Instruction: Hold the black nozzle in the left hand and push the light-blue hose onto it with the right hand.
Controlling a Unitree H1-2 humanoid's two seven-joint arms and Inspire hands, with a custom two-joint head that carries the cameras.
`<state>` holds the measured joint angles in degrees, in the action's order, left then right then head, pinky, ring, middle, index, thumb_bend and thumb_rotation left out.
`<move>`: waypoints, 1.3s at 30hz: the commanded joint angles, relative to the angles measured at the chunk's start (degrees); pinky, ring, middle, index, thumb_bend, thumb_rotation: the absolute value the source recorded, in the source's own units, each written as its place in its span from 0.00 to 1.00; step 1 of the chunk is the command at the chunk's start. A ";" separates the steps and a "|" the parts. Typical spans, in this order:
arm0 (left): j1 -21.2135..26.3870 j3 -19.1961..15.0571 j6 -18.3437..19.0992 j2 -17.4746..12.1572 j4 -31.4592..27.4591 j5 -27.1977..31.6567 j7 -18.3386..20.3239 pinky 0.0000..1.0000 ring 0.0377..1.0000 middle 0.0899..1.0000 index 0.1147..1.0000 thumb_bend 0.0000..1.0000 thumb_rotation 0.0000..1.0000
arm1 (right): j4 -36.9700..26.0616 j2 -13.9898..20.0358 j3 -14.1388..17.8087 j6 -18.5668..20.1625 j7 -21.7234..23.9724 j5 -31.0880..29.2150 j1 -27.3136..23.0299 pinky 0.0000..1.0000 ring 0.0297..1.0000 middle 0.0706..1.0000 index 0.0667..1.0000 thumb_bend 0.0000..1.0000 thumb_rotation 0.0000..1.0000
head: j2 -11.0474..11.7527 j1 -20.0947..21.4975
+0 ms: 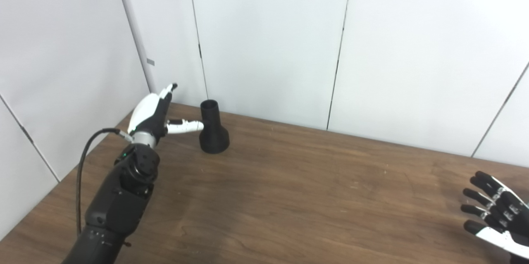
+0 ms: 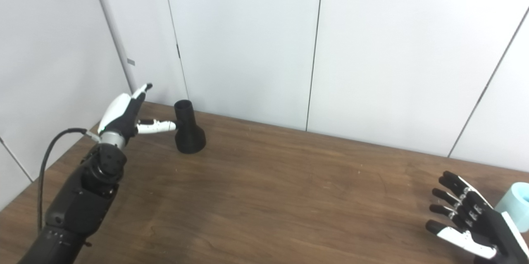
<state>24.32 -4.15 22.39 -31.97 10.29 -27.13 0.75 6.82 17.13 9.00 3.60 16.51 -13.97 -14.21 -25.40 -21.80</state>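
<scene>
Nothing was joined yet. At upper left the spread left hand (image 1: 153,111) perhaps touched the upright flared black plastic nozzle (image 1: 213,128); at lower right the spread right hand (image 2: 475,219) sat beside the ungrasped light-blue hose (image 2: 515,206).

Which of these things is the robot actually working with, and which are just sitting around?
For the job:
black nozzle, upright on the table
light-blue hose, at the right edge
left hand, open
right hand, open

Just there:
table
white wall panels

light: bright, even, diffuse | shadows: faint | glare: mild table (image 1: 289,198) sheen | focus: slightly soft
</scene>
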 commanded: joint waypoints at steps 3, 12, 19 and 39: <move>1.94 1.33 -0.85 -2.26 0.46 -1.12 -0.33 1.00 1.00 1.00 0.90 1.00 0.47 | -1.87 1.08 0.89 -1.01 -0.30 -0.91 -1.44 0.70 0.83 0.88 0.86 0.77 0.17 | -0.24 0.19; 3.93 6.25 -0.05 -3.50 3.92 -3.41 1.22 1.00 1.00 1.00 0.88 1.00 0.47 | -2.32 1.18 1.10 -0.37 -0.47 -1.30 -1.45 0.71 0.83 0.88 0.86 0.77 0.17 | -0.45 0.22; 4.66 7.16 -0.97 -2.04 5.61 -3.16 0.25 1.00 1.00 1.00 0.86 1.00 0.47 | -2.98 1.42 1.06 -0.03 -0.52 -1.05 -1.03 0.71 0.83 0.89 0.86 0.77 0.18 | -0.70 0.34; 6.71 8.08 -5.22 0.13 12.88 -2.25 -2.51 1.00 1.00 1.00 0.84 1.00 0.43 | -4.35 1.93 1.01 0.53 -0.99 -0.16 -0.32 0.69 0.83 0.88 0.85 0.78 0.18 | -1.15 1.56</move>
<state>27.72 4.37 18.96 -30.81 23.61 -29.10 0.25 4.65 17.56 9.34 4.54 15.73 -13.72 -13.14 -26.46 -20.39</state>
